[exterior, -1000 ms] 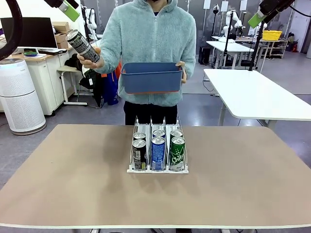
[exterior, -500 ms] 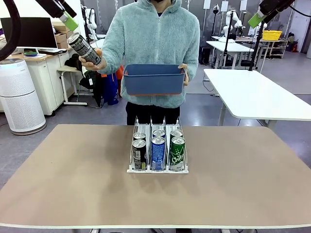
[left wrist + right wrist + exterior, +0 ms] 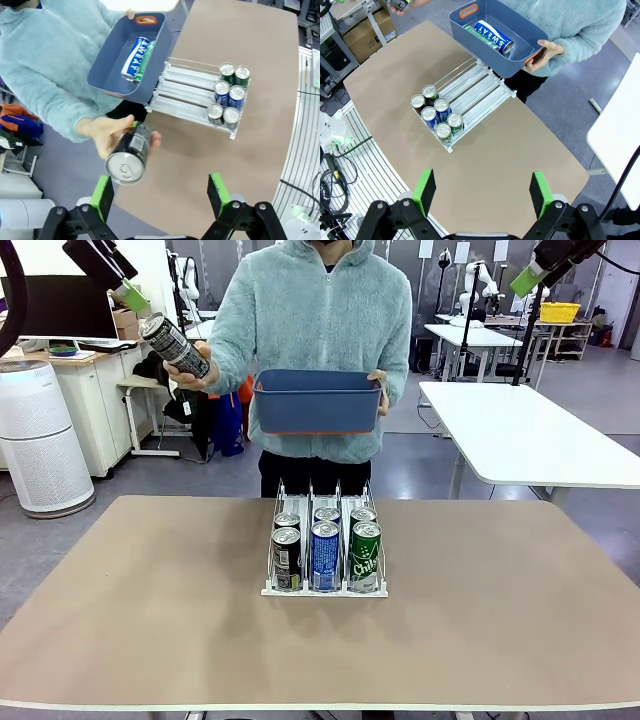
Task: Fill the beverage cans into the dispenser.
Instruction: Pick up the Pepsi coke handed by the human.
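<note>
A person holds a dark can (image 3: pixel 175 345) out to the side in one hand; in the left wrist view this dark can (image 3: pixel 129 157) points its silver top at the camera. My left gripper (image 3: pixel 160 195) is open just short of it and not touching; from the front, the left gripper (image 3: pixel 128 295) hangs just above the can. The white dispenser (image 3: pixel 325 592) stands mid-table with several cans (image 3: pixel 325 550) at its front lip. My right gripper (image 3: pixel 482 192) is open, high above the table. The other hand carries a blue bin (image 3: pixel 317 405) holding a blue can (image 3: pixel 134 57) and a green can (image 3: pixel 145 60).
The rear halves of the dispenser lanes (image 3: pixel 185 92) are bare. The person stands at the table's far edge behind the dispenser. A white air purifier (image 3: pixel 40 435) and a desk are off to the left, and a white table (image 3: pixel 530 440) is to the right.
My left gripper has come down and to the left, closer to the dark can. The person has shifted slightly right with the bin. The right arm has not moved.
</note>
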